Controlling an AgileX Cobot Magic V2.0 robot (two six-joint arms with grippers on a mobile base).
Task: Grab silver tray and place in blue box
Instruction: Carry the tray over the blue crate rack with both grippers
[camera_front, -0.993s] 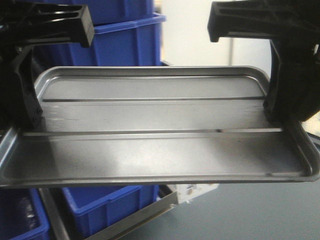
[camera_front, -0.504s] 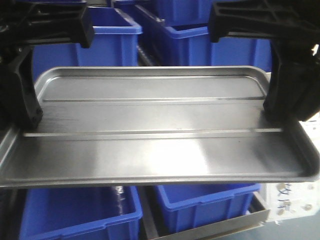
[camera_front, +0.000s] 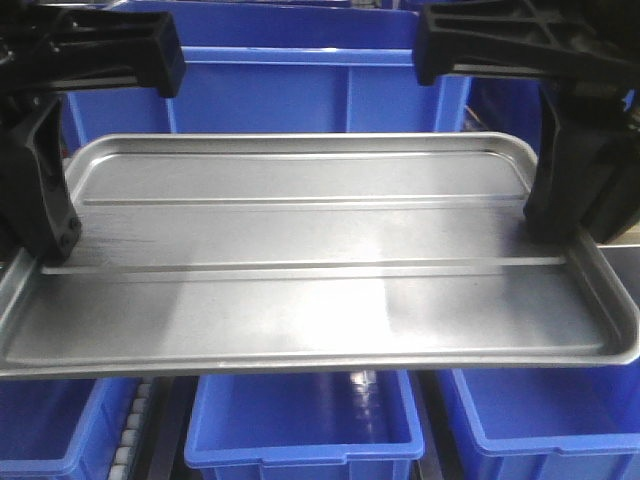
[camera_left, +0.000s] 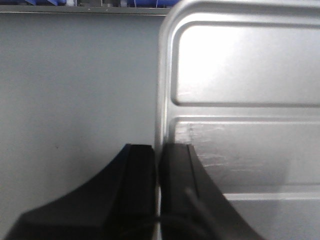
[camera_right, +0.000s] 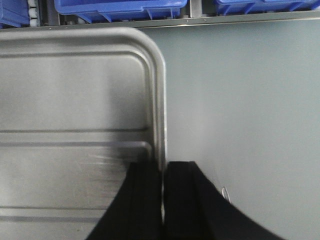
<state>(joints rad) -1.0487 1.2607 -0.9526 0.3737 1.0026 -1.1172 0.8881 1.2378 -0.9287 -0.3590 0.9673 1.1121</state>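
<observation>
Grippers first: my left gripper (camera_left: 159, 150) is pinched almost closed, its 2 black fingers (camera_left: 140, 165) sandwiching the left short rim of the silver tray (camera_front: 300, 240), 1 finger outside the rim and 1 inside the pan. Over to my right gripper (camera_right: 163, 167), and it's the same on the opposite short rim: squeezed tight, with only the thin metal lip in between.

On the front view the tray hangs roughly level between both arms, held up off everything. Its long side faces the camera, hollow side up, with 2 long raised ribs running left to right and glare across the middle.

Under each end, on the wrist views, I see plain grey floor (camera_left: 75, 90). Beyond the far corner on the right side there's a metal rail (camera_right: 225, 19) with blue plastic behind it.

Past the tray's far rim on the front view stands the blue box (camera_front: 300, 95), wide, its lipped rim showing above the tray's edge. The tray is not in it. Below the near rim, 3 narrower blue bins (camera_front: 300, 425) sit side by side.
</observation>
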